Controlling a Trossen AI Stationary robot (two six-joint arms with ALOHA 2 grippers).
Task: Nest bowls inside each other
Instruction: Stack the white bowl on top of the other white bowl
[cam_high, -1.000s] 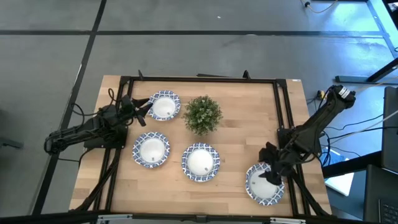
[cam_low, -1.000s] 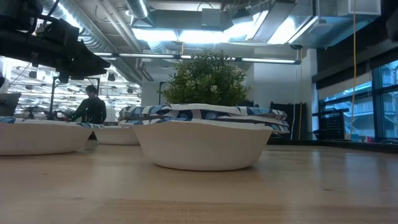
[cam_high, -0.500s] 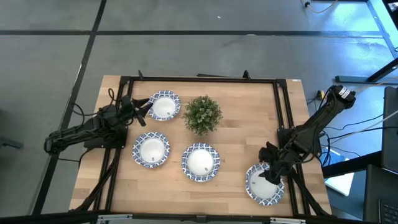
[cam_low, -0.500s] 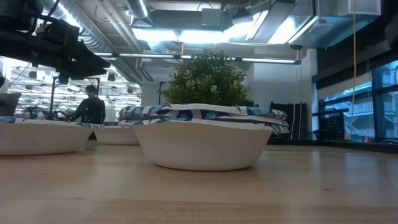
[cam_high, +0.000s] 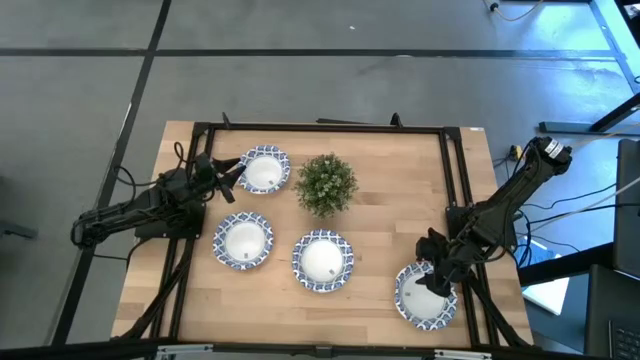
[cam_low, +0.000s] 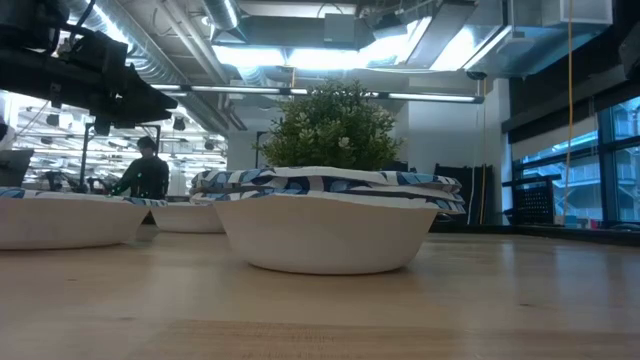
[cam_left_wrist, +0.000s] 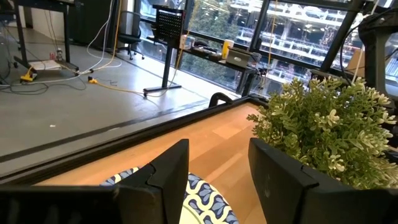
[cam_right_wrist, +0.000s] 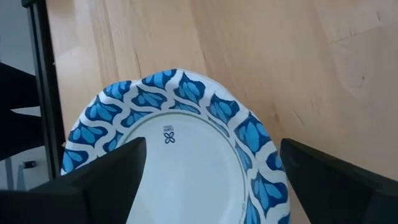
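Blue-and-white rimmed bowls sit on their bases at four spots on the table: far left (cam_high: 266, 170), near left (cam_high: 243, 241), middle (cam_high: 323, 261) and near right (cam_high: 422, 298). In the low view the middle one (cam_low: 325, 225) shows several layered rims, bowls nested in each other. My left gripper (cam_high: 236, 174) is open and hovers above the left side of the far-left bowl's rim (cam_left_wrist: 202, 196). My right gripper (cam_high: 437, 280) is open wide and hangs over the near-right bowl (cam_right_wrist: 186, 155), fingers apart from it.
A small leafy potted plant (cam_high: 327, 183) stands just right of the far-left bowl, close in front of my left gripper (cam_left_wrist: 217, 155). A black frame (cam_high: 455, 170) runs along the table's sides and far edge. Bare wood lies between the plant and the right frame rail.
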